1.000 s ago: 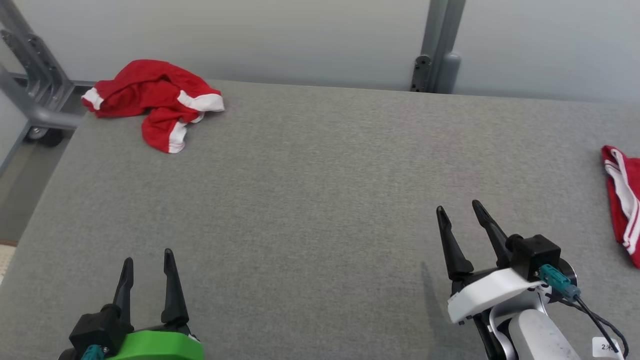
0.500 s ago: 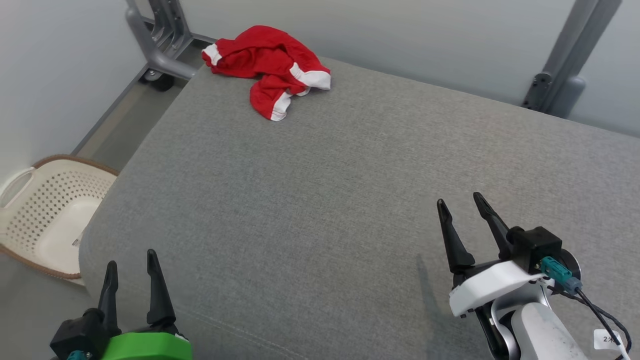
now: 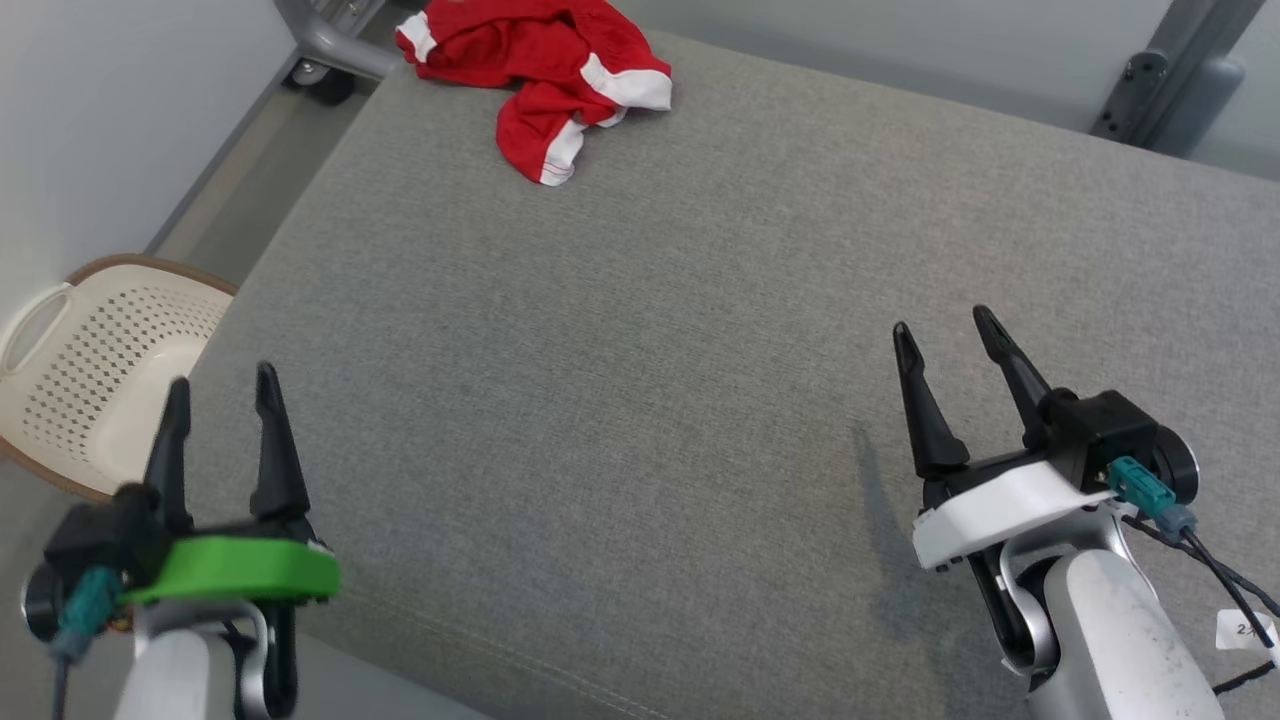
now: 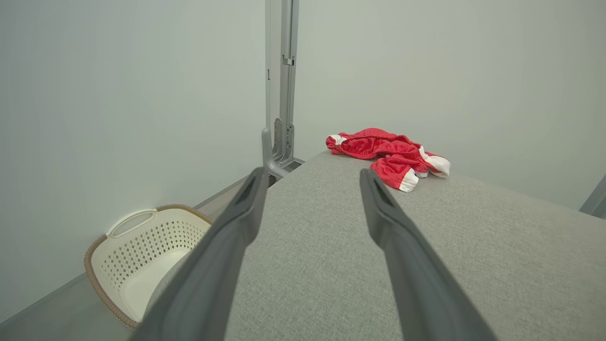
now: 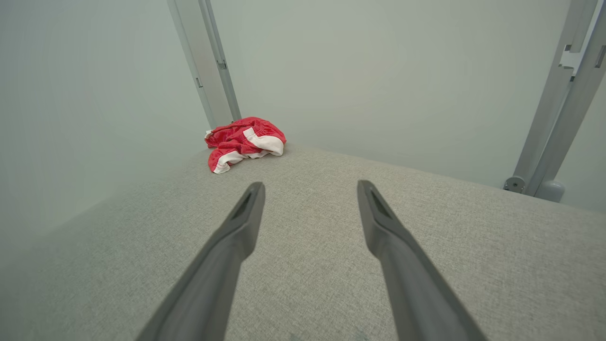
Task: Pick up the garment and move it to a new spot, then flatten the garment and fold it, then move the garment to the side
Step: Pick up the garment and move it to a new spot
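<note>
Red, white-trimmed garment (image 3: 540, 70), crumpled, at top centre of the head view on the upper-left corner of the grey pad (image 3: 640, 350); left gripper (image 3: 222, 378), lower left, fingers apart and empty, beside a cream basket (image 3: 90, 350); right gripper (image 3: 943, 321), lower right, fingers apart, empty.

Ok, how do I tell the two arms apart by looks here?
Both grippers have two long, tapered black fingers and a teal plug. The left gripper sits on a bright green mount, the right gripper on a white mount, with black cables and a small white tag beside its pale, scuffed forearm.
</note>
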